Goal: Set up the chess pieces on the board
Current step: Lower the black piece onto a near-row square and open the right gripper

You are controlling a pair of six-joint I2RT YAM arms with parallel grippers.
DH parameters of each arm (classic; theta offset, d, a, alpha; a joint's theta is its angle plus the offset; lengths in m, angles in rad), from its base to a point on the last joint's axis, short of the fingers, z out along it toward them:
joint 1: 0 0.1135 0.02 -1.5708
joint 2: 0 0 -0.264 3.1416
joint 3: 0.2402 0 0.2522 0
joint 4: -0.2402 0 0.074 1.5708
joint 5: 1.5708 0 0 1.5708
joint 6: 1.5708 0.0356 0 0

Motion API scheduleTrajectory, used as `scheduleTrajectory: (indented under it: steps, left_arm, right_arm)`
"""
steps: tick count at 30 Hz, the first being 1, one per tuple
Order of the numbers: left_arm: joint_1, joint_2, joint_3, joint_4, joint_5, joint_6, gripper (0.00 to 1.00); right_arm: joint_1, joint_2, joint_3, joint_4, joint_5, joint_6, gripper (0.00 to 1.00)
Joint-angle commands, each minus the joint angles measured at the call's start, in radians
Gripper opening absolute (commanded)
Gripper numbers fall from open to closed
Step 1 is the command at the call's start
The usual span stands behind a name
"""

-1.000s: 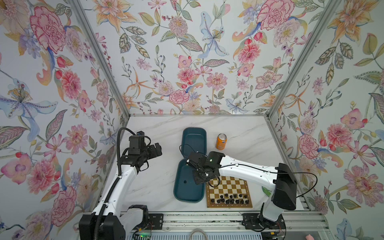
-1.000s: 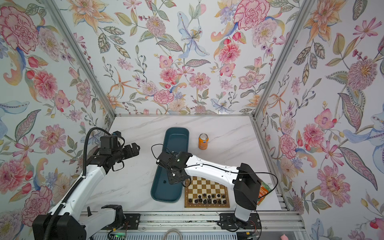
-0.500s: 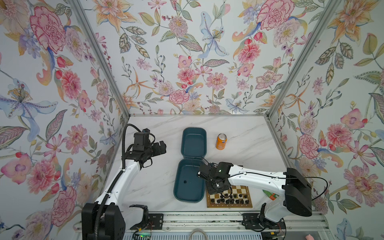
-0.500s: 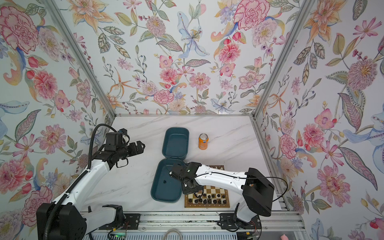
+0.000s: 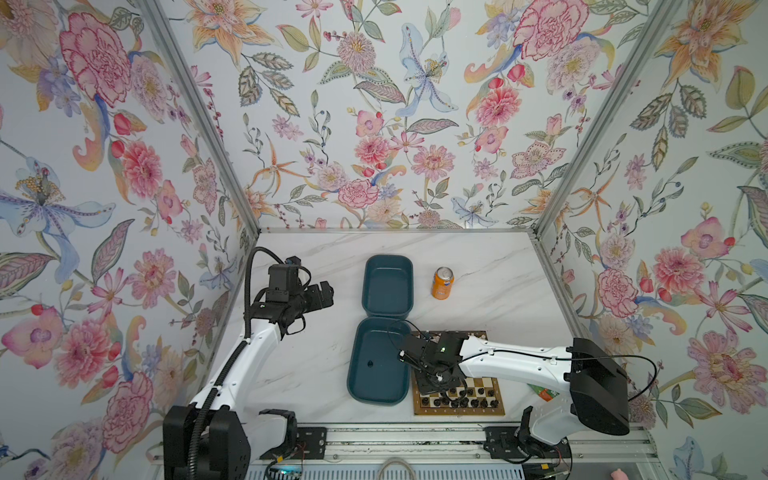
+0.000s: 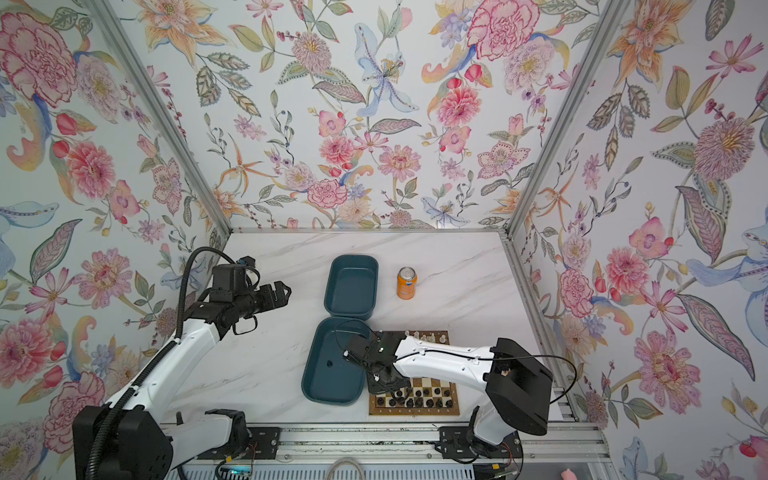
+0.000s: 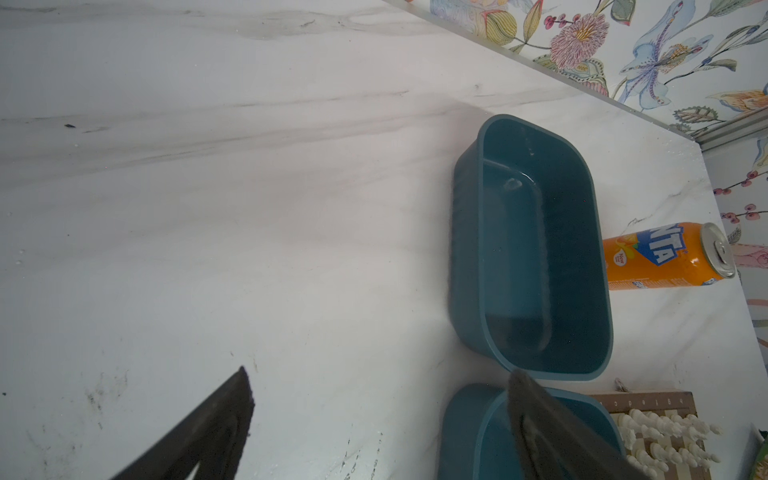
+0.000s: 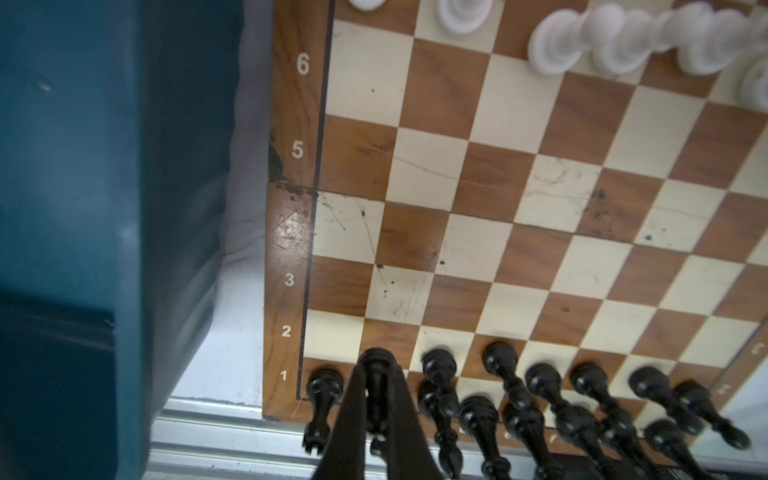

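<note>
Two colours of chess pieces, one board. Black pieces: glossy, slim, turned, with round heads. They crowd the two ranks along the board edge nearest the robot's base, by border numerals 1 and 2; blur and overlap in the right wrist view prevent a count. White pieces: pale and ringed at the base, ranged along the opposite, far edge.

Board: square, wooden, with cream and brown checks, a brown border, white numerals, and scuffs and scratches across the centre. It lies at the front right of the marble tabletop, its left edge just beside the nearer tray.

Right gripper: fingers pinching one black piece beside the corner piece at numeral 1. Whether it rests on the board cannot be told.

Nearer tray: dark teal with rounded corners, a small dark speck on its floor — too small to identify. Farther tray: same make, set end to end behind it.

Orange soda can: upright, right of the farther tray and apart from the board.

Left gripper: fingers spread wide and holding nothing, above the tabletop left of the farther tray — well apart from the board.
</note>
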Motion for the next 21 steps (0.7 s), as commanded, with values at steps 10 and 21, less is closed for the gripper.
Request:
scheduleTrajectory:
  steps: [10, 21]
  left_arm:
    - [-0.011, -0.007, 0.032, 0.0, -0.008, 0.0, 0.97]
    - [-0.011, -0.014, 0.029, -0.003, -0.021, -0.003, 0.97]
  right_arm:
    - [0.021, -0.022, -0.047, 0.026, -0.016, 0.044, 0.03]
    - [0.02, -0.023, -0.07, 0.041, -0.017, 0.047, 0.04]
